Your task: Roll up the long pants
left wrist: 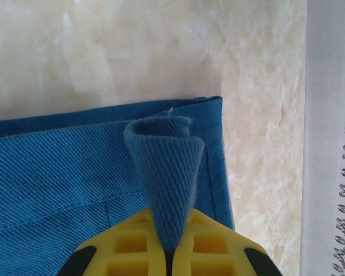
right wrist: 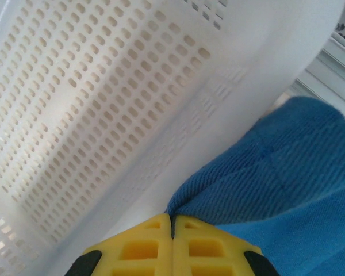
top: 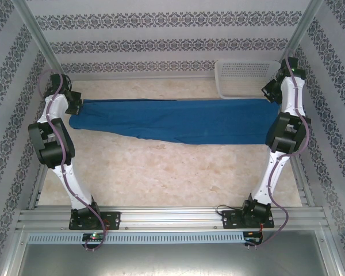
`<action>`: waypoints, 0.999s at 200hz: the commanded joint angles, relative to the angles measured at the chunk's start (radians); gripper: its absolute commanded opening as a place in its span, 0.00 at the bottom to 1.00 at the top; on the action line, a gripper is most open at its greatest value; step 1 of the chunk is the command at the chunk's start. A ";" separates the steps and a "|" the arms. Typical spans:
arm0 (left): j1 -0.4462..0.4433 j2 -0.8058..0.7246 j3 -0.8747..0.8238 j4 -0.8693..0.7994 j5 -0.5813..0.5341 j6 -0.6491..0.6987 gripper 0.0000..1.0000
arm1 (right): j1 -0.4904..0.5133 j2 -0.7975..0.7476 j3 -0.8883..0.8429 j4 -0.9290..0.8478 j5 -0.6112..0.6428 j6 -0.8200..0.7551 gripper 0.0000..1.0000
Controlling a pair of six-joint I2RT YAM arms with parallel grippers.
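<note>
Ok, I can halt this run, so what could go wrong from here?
The left pincer pinches only a narrow fold of the royal-blue soft fabric pants; it may slip free. The right pincer holds the other end beside the white mesh plastic basket, which could snag or get dragged.

Pale marbled table (top: pixel 161 167), long pants (top: pixel 178 121) lengthwise across its far half, white basket (top: pixel 241 77) far right.

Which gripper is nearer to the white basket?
Right. The right gripper pinches the pants at the end beside the basket; the left gripper holds their opposite end, far from it.
</note>
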 commanded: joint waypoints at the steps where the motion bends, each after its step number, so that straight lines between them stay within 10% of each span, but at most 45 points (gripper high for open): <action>1: 0.023 -0.021 0.038 -0.032 -0.112 0.025 0.00 | -0.020 -0.035 -0.006 0.004 0.138 -0.044 0.00; 200: 0.037 -0.597 -0.409 -0.108 -0.249 -0.026 0.00 | -0.155 -0.692 -0.590 0.086 0.100 -0.092 0.00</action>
